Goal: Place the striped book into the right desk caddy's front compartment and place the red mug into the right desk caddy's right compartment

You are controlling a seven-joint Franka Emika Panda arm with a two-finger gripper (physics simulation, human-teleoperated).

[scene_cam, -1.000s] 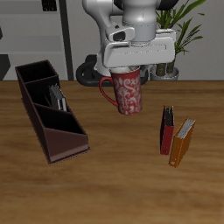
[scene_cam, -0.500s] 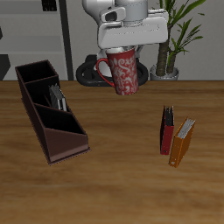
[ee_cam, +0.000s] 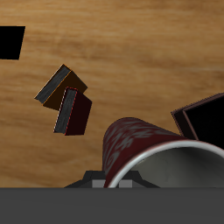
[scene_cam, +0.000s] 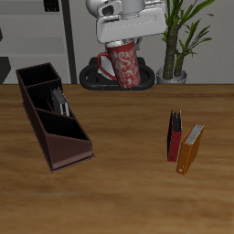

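Note:
The red mug (scene_cam: 125, 66) with its pale swirls hangs well above the table at the back, tilted, my gripper (scene_cam: 126, 42) shut on its rim. Up close in the wrist view the red mug (ee_cam: 149, 149) fills the foreground and only partly hides my fingers. The right desk caddy (scene_cam: 51, 113) is a long dark maroon box on the wood, its low slanted end nearest the table's front edge. The striped book (scene_cam: 60, 101) stands upright inside its middle, front compartment. The squarish right compartment (scene_cam: 36, 76) at the tall far end shows only dark floor.
A dark red book (scene_cam: 174, 135) and an orange book (scene_cam: 190, 148) stand together on the table away from the caddy; the wrist view shows the dark red book (ee_cam: 74, 113) and orange book (ee_cam: 58, 86) too. A potted plant (scene_cam: 178, 41) and black round base (scene_cam: 99, 75) sit at the back.
The gripper has risen with the mug and shifted slightly back toward the robot's base. The caddy and books have stayed put.

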